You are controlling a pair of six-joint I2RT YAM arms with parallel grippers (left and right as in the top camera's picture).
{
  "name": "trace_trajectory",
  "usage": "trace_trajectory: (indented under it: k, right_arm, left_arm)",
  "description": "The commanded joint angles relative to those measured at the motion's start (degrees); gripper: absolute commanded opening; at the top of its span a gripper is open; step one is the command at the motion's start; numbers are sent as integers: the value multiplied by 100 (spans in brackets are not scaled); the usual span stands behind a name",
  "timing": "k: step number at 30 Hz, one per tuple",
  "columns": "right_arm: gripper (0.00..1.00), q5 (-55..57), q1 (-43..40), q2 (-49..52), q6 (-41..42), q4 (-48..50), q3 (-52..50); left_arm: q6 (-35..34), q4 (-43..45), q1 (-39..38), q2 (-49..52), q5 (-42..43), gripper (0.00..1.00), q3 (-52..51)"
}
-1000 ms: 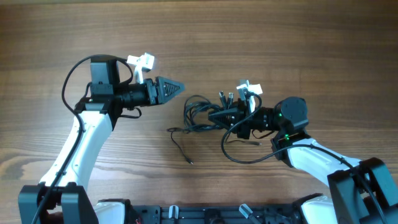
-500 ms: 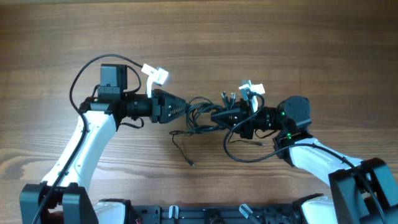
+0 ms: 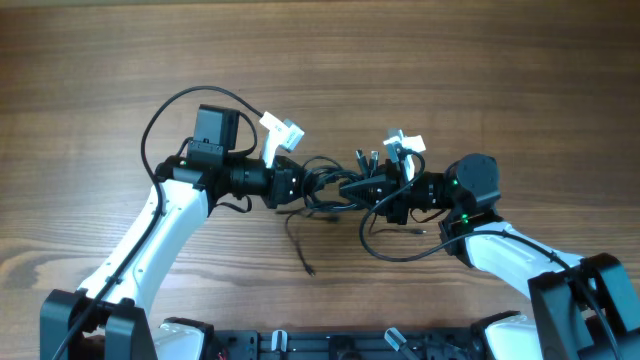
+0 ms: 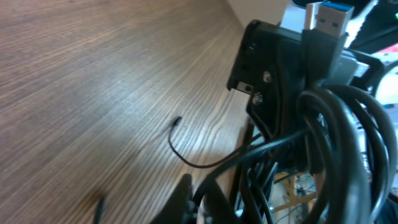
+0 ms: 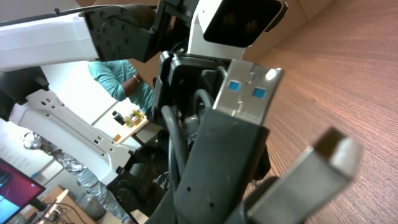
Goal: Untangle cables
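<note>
The cables (image 3: 328, 186) form a black knot at the table's middle, stretched between my two grippers. My left gripper (image 3: 300, 185) is at the knot's left loops and shut on them. In the left wrist view its fingertips (image 4: 186, 198) sit pressed together with a strand pinched between them, and thick loops (image 4: 339, 143) and a USB plug (image 4: 326, 18) rise beyond. My right gripper (image 3: 363, 190) is shut on the knot's right side. A blue-tongued USB plug (image 5: 249, 87) fills the right wrist view and hides the fingers. Plug ends (image 3: 365, 158) stick up above it.
One thin strand trails off the knot toward the front and ends in a small plug (image 3: 309, 270). A wider loop (image 3: 385, 252), the right gripper's own camera cable, hangs in the air below the right gripper. The left arm's white link (image 5: 74, 37) shows close in the right wrist view.
My left gripper moved right from open table into the knot's left loops and shut on them. The right gripper and its hold have not moved.
</note>
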Motion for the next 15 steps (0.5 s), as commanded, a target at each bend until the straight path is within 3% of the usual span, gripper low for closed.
trace_trajectory:
  k: [1, 15]
  right_arm:
    - [9, -48, -24, 17, 24, 74, 26]
    - [15, 13, -24, 17, 157, 76, 26]
  left_arm:
    - [-557, 0, -4, 55, -1019, 4, -4]
    - [-3351, 214, -2, 55, -3613, 4, -4]
